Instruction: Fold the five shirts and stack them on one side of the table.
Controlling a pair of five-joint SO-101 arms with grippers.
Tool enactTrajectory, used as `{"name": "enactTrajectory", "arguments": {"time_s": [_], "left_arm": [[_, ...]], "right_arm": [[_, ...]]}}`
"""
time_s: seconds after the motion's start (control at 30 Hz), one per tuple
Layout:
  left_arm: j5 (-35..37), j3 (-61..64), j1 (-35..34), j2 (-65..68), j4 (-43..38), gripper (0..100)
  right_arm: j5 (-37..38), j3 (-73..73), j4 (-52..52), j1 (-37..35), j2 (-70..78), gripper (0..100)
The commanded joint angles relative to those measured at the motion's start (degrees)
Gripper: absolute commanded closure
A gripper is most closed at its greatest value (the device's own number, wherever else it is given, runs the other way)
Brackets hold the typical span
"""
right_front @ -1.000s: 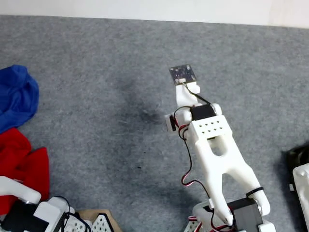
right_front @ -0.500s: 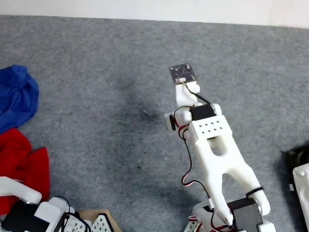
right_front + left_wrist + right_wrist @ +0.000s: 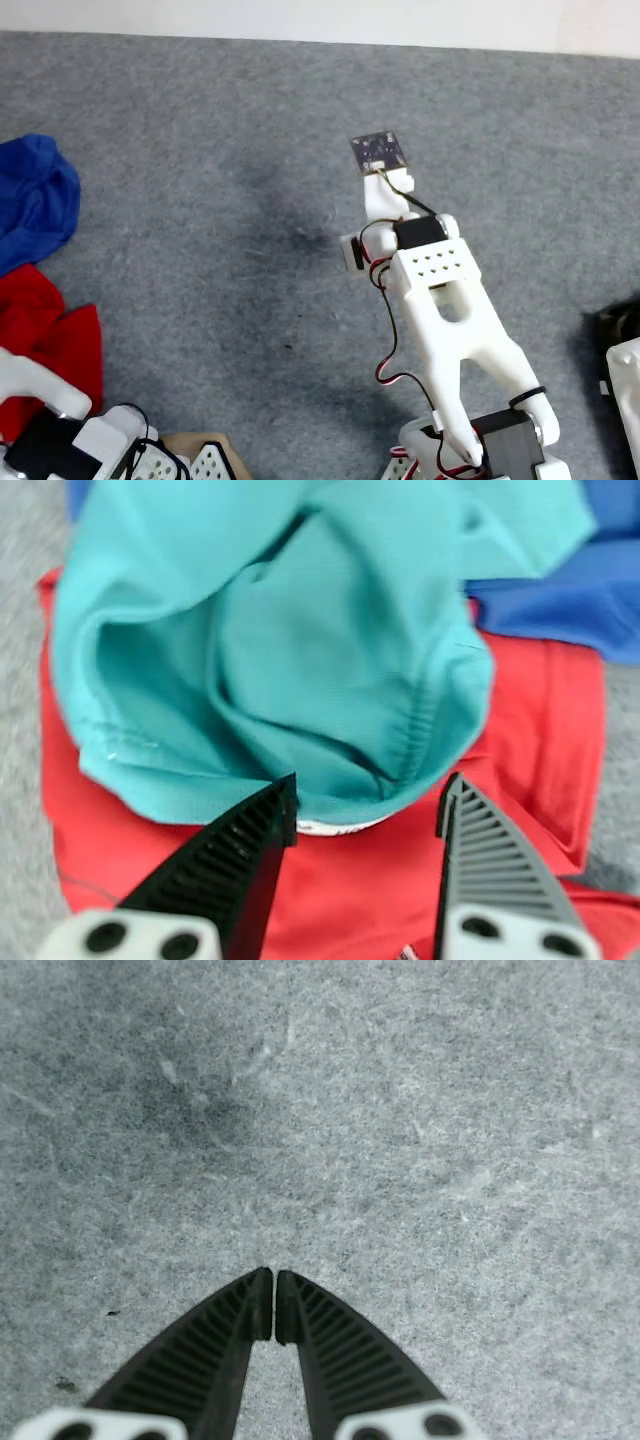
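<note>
Grey felt covers the table [image 3: 200, 300]. Left gripper [image 3: 370, 788], spread, hangs over the limp, light teal shirt [image 3: 280, 650]; its stitched hem looks the surest hold. Right gripper [image 3: 273, 1305] is pressed together.

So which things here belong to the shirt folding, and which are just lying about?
Job: teal shirt, red shirt, blue shirt, open left gripper, shut right gripper.
Lying about: tan board by an arm's base; dark thing at the right edge, unclear what.
</note>
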Motion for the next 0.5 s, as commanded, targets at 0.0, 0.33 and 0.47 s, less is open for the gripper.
{"name": "enactTrajectory", "arguments": {"time_s": [0.0,0.33,0.47], "left_arm": [[-4.31,-0.57,2.24,-0.66,-0.79,76],[-4.48,1.63,2.15,-0.22,-0.88,79],[-4.48,3.65,2.59,-0.22,-4.75,92]], "right_arm": [[0.97,-0.13,-0.66,-0.57,-1.71,97.2],[0.7,-0.13,-0.66,-0.57,-1.71,97.2],[0.62,-0.13,-0.66,-0.57,-1.71,97.2]]}}
